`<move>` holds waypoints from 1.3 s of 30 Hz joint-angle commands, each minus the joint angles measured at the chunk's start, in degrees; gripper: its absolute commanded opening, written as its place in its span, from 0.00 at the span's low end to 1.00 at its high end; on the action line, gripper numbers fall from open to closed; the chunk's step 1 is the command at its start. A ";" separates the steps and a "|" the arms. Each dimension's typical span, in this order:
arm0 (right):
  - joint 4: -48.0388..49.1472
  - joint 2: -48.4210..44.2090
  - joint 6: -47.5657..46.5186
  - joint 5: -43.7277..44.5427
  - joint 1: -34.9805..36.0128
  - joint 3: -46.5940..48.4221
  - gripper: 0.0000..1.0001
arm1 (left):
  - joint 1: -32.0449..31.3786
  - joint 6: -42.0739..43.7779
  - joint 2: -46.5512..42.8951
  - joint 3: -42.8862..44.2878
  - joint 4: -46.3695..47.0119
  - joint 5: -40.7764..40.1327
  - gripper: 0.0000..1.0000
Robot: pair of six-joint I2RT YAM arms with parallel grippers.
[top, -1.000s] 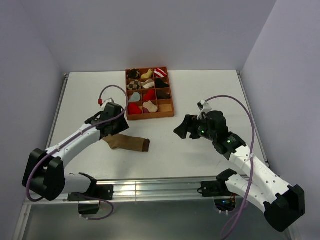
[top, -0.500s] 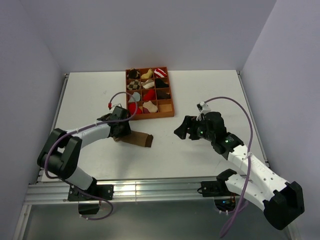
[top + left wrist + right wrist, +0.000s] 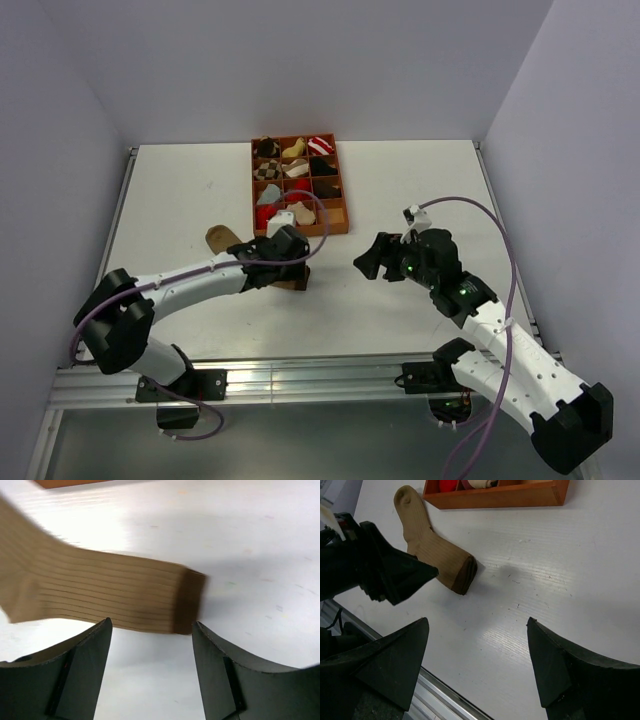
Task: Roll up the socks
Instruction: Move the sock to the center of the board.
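The plain brown sock (image 3: pixel 222 239) lies flat on the white table, toe to the far left and dark cuff (image 3: pixel 298 283) to the near right. It shows ribbed in the left wrist view (image 3: pixel 100 592) and in the right wrist view (image 3: pixel 432 547). My left gripper (image 3: pixel 291 270) is open and empty, low over the table just short of the cuff (image 3: pixel 190 602); it also shows in the left wrist view (image 3: pixel 151 625). My right gripper (image 3: pixel 368 262) is open and empty, to the right of the sock, above bare table (image 3: pixel 476 625). I cannot pick out a red patterned or a beige striped sock outside the tray.
An orange compartment tray (image 3: pixel 337 228) with several small sock bundles stands behind the sock; its near wall shows in the right wrist view (image 3: pixel 495 499). The left arm (image 3: pixel 190 275) lies across the sock's middle. The table's metal front rail (image 3: pixel 300 375) runs along the near edge.
My left gripper has swung right, from the sock's left end to its cuff end. The sock now lies diagonally, its toe uncovered at the far left. The right arm has barely moved.
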 commanded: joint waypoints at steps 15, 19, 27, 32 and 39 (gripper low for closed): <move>-1.30 -3.49 1.20 2.67 -0.13 -1.98 0.85 | -14.69 -2.47 19.42 13.61 -5.73 -12.78 0.63; -1.21 -3.49 1.29 2.94 -0.13 -2.34 0.85 | -14.78 -1.68 20.91 13.52 -6.35 -14.01 0.59; -0.33 -2.96 1.64 3.02 -0.13 -2.78 0.85 | -14.70 -0.27 23.38 13.78 -6.53 -13.05 0.48; -0.33 -3.13 1.46 3.81 -0.13 -3.13 0.85 | -14.70 -1.15 24.26 12.99 -8.02 -11.73 0.38; 1.16 -3.75 2.07 3.55 -0.13 -4.44 0.84 | -14.70 -1.77 24.43 12.02 -8.20 -10.58 0.01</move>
